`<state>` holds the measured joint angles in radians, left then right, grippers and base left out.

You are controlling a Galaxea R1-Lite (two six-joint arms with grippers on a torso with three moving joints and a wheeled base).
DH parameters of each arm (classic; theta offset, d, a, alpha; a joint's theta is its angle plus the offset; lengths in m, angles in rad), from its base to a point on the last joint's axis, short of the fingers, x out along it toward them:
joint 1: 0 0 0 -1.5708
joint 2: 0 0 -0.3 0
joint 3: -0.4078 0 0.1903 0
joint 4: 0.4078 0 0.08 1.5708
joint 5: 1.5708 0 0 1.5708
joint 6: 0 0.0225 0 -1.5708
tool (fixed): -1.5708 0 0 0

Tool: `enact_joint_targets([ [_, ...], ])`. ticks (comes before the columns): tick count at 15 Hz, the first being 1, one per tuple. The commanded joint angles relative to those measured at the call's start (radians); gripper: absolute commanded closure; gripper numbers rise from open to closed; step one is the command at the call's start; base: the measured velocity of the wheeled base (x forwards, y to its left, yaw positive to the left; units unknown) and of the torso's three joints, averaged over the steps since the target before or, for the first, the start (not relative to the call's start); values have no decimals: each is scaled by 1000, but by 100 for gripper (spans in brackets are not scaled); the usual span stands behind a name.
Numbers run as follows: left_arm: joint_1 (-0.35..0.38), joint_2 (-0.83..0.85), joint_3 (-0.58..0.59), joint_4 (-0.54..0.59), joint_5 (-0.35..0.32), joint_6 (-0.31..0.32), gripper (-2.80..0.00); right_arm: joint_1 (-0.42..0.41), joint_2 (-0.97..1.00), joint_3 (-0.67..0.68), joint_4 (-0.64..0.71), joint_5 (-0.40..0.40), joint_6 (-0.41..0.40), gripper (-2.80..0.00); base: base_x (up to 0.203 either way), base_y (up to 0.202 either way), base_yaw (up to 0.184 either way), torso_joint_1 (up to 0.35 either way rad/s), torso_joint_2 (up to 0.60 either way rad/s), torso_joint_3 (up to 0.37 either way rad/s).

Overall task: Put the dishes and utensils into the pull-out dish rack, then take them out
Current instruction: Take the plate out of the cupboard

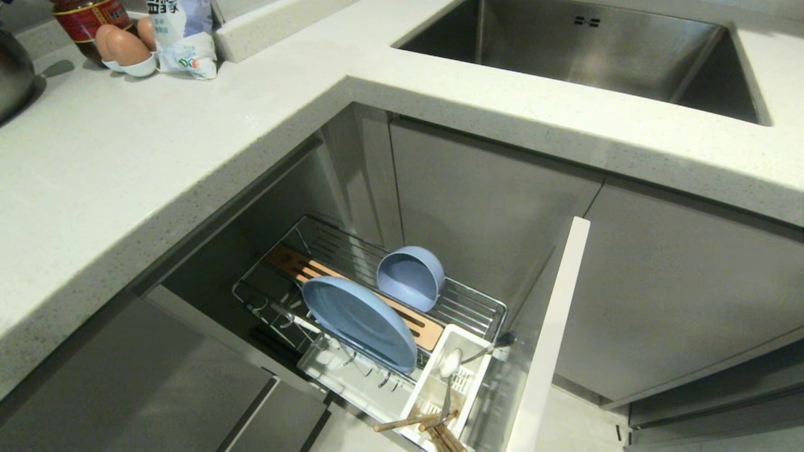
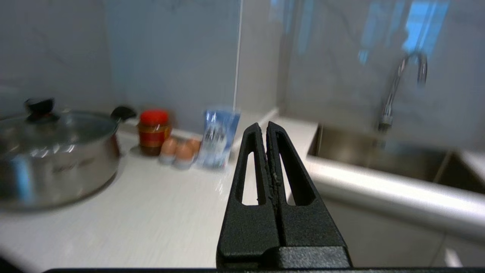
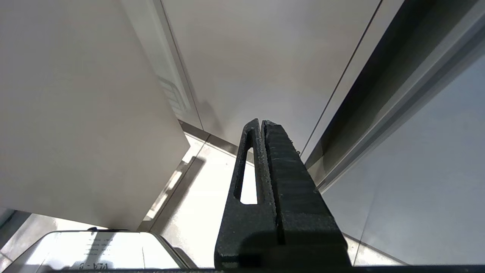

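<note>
Below the countertop [image 1: 157, 157], loaded dish rack [image 1: 477, 307] sits apart from both empty, pressed-together jaws.

Plate [image 1: 361, 323], bowl [image 1: 409, 277] upright in rack [image 1: 477, 311]

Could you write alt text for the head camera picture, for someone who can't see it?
A pull-out dish rack stands open below a pale L-shaped countertop, holding a blue oval plate and a blue bowl on edge, with a spoon and wooden chopsticks in its white caddy. A steel sink sits above; eggs and a packet stand far left.
</note>
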<state>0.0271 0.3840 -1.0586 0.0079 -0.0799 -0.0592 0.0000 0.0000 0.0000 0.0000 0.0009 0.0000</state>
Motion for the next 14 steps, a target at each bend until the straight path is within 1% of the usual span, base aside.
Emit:
enact_joint_targets([
  [1, 6, 277, -117, -76, 16, -79, 0, 0, 0, 0, 0, 0, 0, 0, 0, 0, 0, 0, 0, 0],
  [3, -1, 422, -210, -121, 55, -259, 0, 0, 0, 0, 0, 1, 0, 0, 0, 0, 0, 0, 0, 0],
  [4, -30, 484, -255, -108, 81, -330, 0, 0, 0, 0, 0, 1, 0, 0, 0, 0, 0, 0, 0, 0],
  [6, -158, 544, -283, -45, 130, -400, 0, 0, 0, 0, 0, 1, 0, 0, 0, 0, 0, 0, 0, 0],
  [8, -321, 606, -295, 18, 190, -436, 0, 0, 0, 0, 0, -1, 0, 0, 0, 0, 0, 0, 0, 0],
  [9, -409, 631, -298, 43, 236, -443, 0, 0, 0, 0, 0, -1, 0, 0, 0, 0, 0, 0, 0, 0],
  [11, -601, 679, -295, 75, 357, -452, 0, 0, 0, 0, 0, 1, 0, 0, 0, 0, 0, 0, 0, 0],
  [12, -674, 708, -292, 100, 412, -455, 0, 0, 0, 0, 0, 1, 0, 0, 0, 0, 0, 0, 0, 0],
  [13, -724, 744, -290, 170, 453, -461, 0, 0, 0, 0, 0, 0, 0, 0, 0, 0, 0, 0, 0, 0],
  [14, -769, 760, -289, 225, 470, -472, 0, 0, 0, 0, 0, 1, 0, 0, 0, 0, 0, 0, 0, 0],
])
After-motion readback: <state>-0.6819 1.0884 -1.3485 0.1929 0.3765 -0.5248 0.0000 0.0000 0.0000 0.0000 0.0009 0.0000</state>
